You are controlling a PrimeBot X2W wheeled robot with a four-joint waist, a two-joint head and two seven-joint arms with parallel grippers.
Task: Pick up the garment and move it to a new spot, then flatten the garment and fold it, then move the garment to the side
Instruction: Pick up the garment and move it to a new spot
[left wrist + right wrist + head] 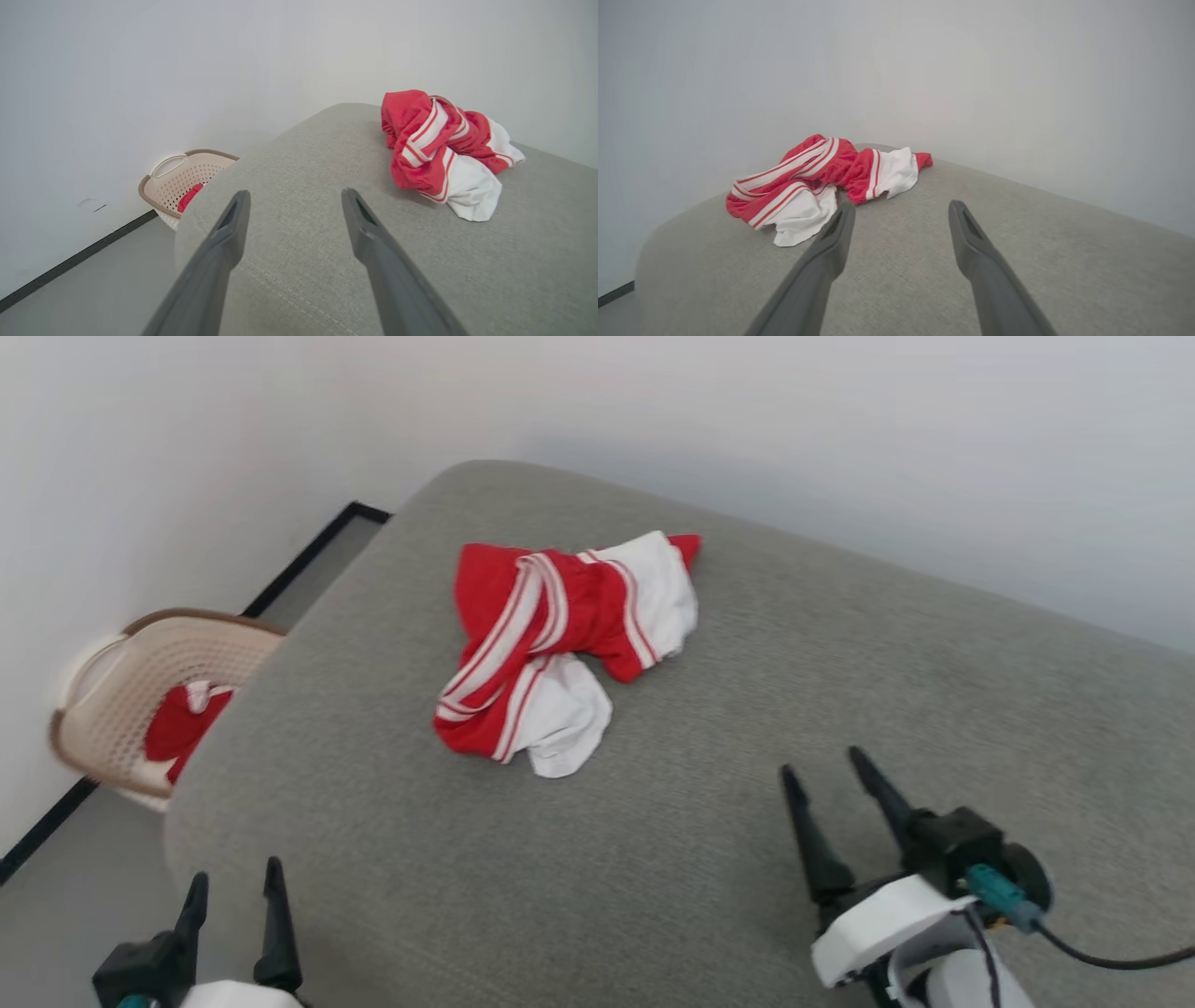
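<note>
The garment (560, 644) lies crumpled on the grey cushioned surface (747, 709), red with white end panels and striped bands. From the left wrist it shows at the upper right as the garment (444, 149); from the right wrist it is the garment (822, 186) ahead and left of the fingers. My left gripper (233, 887) stands open at the lower left, near the cushion's front corner, well short of the cloth. My right gripper (822, 775) is open at the lower right, a short way from the cloth, with nothing between its fingers.
A beige perforated laundry basket (121, 691) stands on the floor by the wall left of the cushion, with red and white cloth (182, 723) inside. The white wall runs behind the cushion. A black cable (1111, 957) trails from the right wrist.
</note>
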